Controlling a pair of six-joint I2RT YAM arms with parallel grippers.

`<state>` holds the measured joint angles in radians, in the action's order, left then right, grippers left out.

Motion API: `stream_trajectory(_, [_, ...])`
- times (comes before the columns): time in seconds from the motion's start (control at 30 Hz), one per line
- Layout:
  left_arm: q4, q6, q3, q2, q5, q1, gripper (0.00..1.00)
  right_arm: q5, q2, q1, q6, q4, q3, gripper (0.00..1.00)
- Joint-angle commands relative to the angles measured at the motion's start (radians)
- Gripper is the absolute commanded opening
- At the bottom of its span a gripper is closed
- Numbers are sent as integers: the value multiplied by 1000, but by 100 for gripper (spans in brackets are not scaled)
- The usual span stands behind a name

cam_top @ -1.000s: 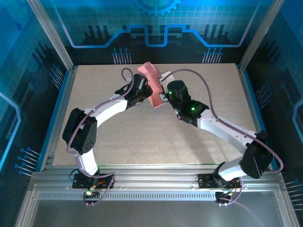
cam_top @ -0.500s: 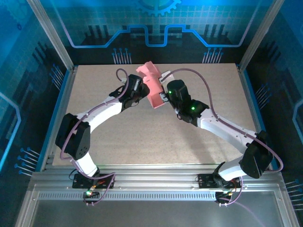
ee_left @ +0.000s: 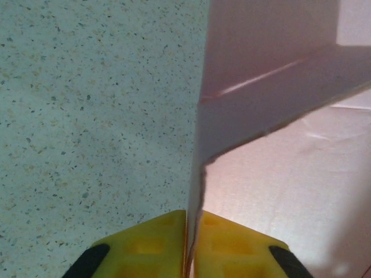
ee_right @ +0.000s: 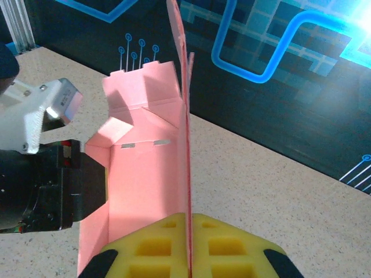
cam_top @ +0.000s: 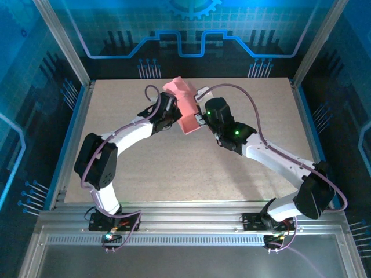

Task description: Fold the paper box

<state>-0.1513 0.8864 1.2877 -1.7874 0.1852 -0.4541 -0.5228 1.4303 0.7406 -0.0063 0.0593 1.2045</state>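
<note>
Top external view: both arms meet at the paper box (cam_top: 184,107), over the table (cam_top: 174,168) toward 12 o'clock from its middle
Left gripper (ee_left: 190,225) is pinched tight on a pink wall from 9 o'clock; right gripper (ee_right: 189,225) is clamped on another wall from 3 o'clock

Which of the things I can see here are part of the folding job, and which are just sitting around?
In the job: the paper box, pinched along its card by the left gripper and the right gripper.
Just there: the speckled table, the blue patterned backdrop, the metal frame.
</note>
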Motion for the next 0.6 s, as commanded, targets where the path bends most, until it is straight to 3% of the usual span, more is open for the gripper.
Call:
stream_trajectory(0.0, [15, -5, 37, -10, -4, 9, 2, 7, -33, 9, 21, -6, 4, 0])
stream_trajectory(0.1, [17, -21, 35, -4, 0, 8, 0, 19, -36, 15, 24, -1, 3, 10])
stream_trajectory(0.13, [18, -37, 32, -2, 3, 8, 0, 33, -38, 17, 24, 3, 4, 21])
stream_trajectory(0.23, [46, -80, 4, 12, 44, 7, 0, 67, -58, 21, 37, 23, 10, 65])
stream_trajectory(0.3, [103, -130, -37, 29, 82, 1, 0, 85, -86, 21, 52, 36, 13, 79])
stream_trajectory(0.37, [177, -204, -82, 45, 129, -6, 0, 107, -121, 17, 73, 58, 23, 85])
stream_trajectory(0.57, [389, -383, -189, 60, 302, -52, 0, 203, -200, -25, 171, 158, 92, 87])
